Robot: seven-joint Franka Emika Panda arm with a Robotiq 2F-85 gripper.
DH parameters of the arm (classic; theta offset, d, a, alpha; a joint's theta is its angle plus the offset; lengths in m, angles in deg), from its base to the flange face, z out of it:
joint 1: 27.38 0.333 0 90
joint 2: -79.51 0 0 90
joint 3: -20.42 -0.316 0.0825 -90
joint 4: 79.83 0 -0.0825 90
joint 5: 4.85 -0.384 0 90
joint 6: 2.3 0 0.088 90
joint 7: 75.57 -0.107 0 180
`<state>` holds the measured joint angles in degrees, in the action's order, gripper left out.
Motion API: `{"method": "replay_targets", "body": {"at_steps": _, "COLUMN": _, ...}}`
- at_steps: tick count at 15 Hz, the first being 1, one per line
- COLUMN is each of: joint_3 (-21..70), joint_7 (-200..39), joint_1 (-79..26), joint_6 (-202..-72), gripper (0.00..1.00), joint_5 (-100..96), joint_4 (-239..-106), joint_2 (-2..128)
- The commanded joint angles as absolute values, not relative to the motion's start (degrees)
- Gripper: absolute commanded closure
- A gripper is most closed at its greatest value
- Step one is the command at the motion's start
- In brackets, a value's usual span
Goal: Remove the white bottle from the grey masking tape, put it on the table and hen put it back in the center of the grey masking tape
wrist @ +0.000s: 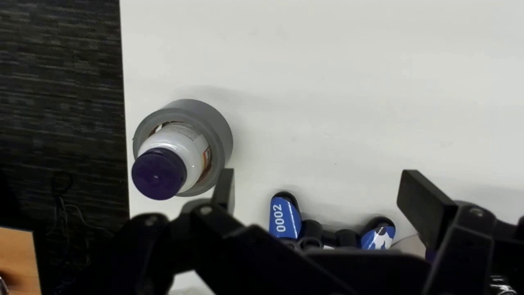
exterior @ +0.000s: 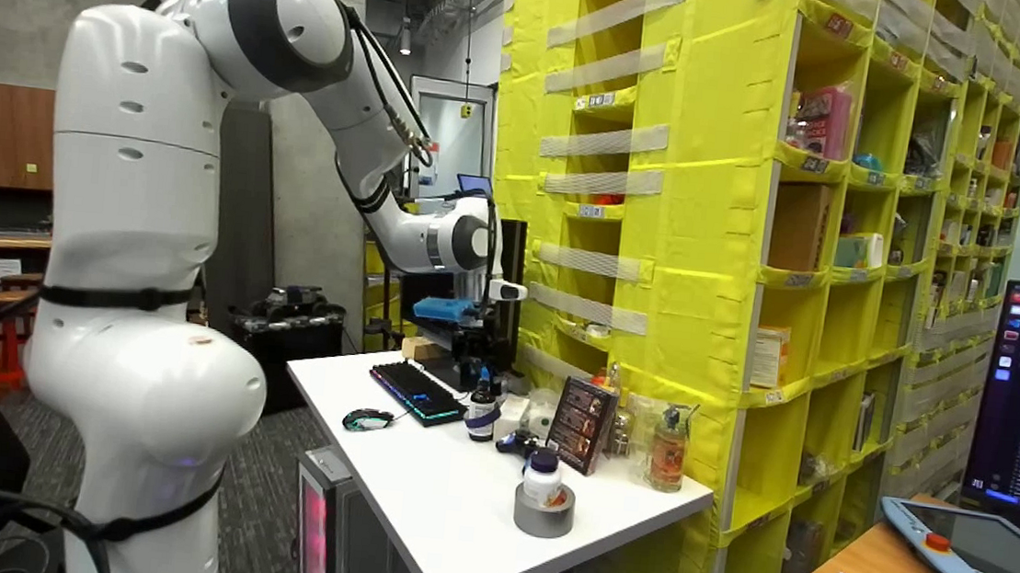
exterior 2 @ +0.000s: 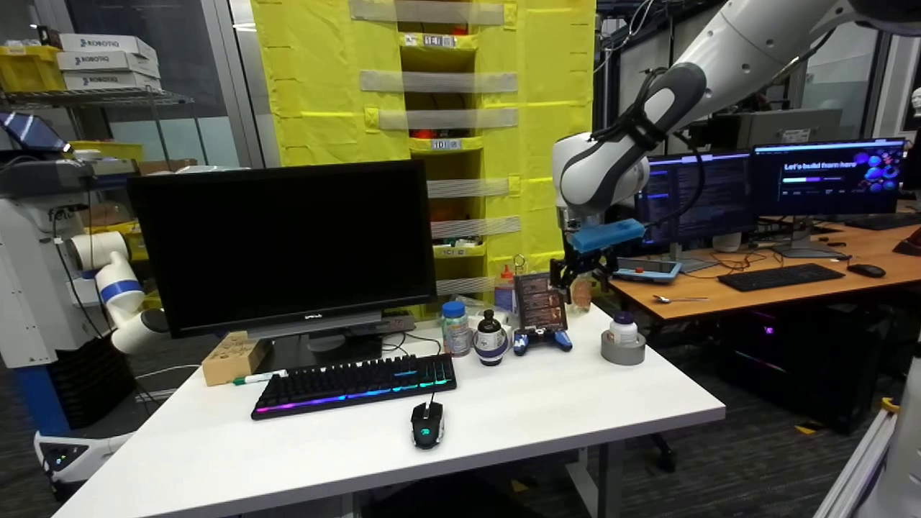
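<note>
Start at your far left in an exterior view: three white boxes (exterior 2: 108, 62) sit stacked on a rack, each printed ROBOTIQ. Below them, a grey machine (exterior 2: 61, 214) bears lettering that begins "fe", the rest broken up by a cable. Next comes a black monitor (exterior 2: 280, 244) marked DELL on its lower bezel, standing on your white table (exterior 2: 547, 417). In front of it you have a keyboard (exterior 2: 356, 385), then a mouse (exterior 2: 427, 424) with a lit green emblem. Behind, the yellow shelving (exterior 2: 324, 86) carries tags too small to read surely. Then a dark bottle (exterior 2: 491, 338), its pale label unreadable from here, and a blue-and-black game controller (exterior 2: 542, 340); your wrist view shows 0002 in white on one grip.

Your gripper (wrist: 321, 192) hangs above the table, released, its jaws spread wide apart. Right of it, your white bottle (exterior 2: 624, 332) with the dark purple cap stands in the hole of the grey masking tape (exterior 2: 623, 352), near the table's edge; its label shows an orange patch and fine, illegible print. Farther right, a screen (exterior 2: 827, 176) on the wooden desk (exterior 2: 874, 244) reads "Let's build from here".
</note>
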<state>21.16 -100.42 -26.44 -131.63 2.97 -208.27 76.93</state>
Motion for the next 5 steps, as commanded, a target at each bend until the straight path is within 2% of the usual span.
{"method": "replay_targets", "body": {"at_steps": 1, "joint_3": 20.7, "joint_7": -98.6, "joint_1": -26.3, "joint_6": -129.3, "gripper": 0.00, "joint_5": 3.2, "joint_4": -209.3, "joint_2": 79.1}}
{"method": "replay_targets", "body": {"at_steps": 5, "joint_3": 20.7, "joint_7": -99.4, "joint_1": -26.5, "joint_6": -130.1, "gripper": 0.00, "joint_5": 3.0, "joint_4": -208.2, "joint_2": 77.5}}
